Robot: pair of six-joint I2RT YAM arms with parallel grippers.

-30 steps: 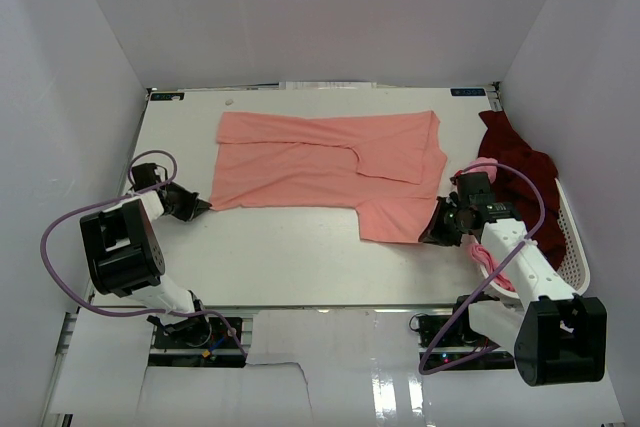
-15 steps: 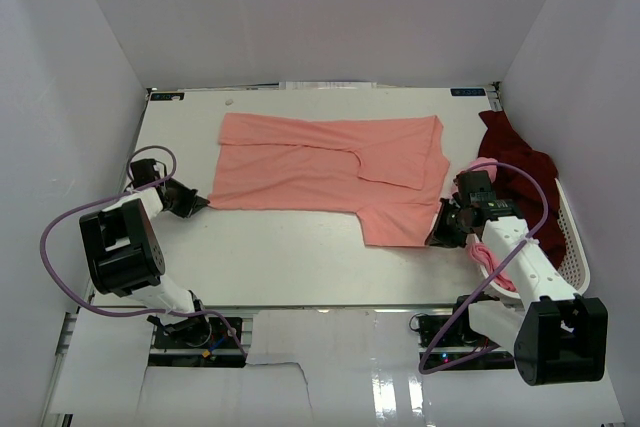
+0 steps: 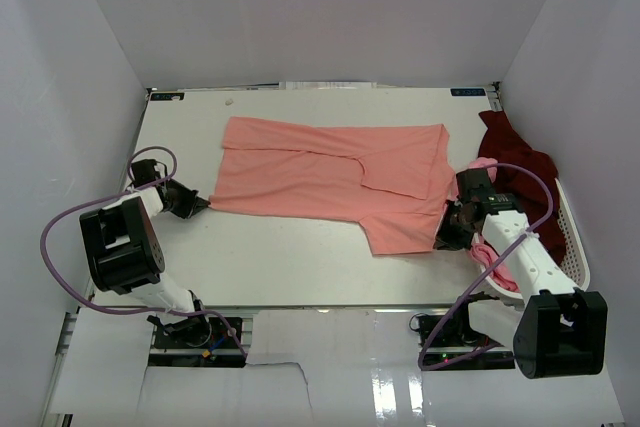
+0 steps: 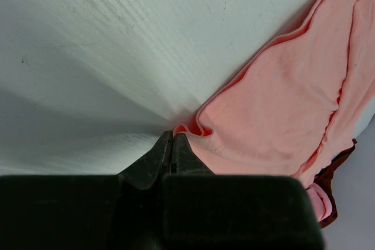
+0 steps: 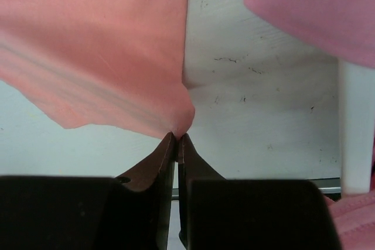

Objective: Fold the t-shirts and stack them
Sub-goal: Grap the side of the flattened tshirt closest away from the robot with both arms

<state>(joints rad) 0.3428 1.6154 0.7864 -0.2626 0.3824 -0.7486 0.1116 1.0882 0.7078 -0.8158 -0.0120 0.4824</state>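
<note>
Wide white counter, with a salmon-pink t-shirt spread flat across its middle and a flap folded over near the right end. At the right edge, dark maroon t-shirt heaped in a white slotted basket, with a lighter pink t-shirt bunched by the right arm. Left hand pinched together on the near left corner of the salmon-pink t-shirt. Right hand clamped likewise on its near right corner.

Three t-shirts, one basket
</note>
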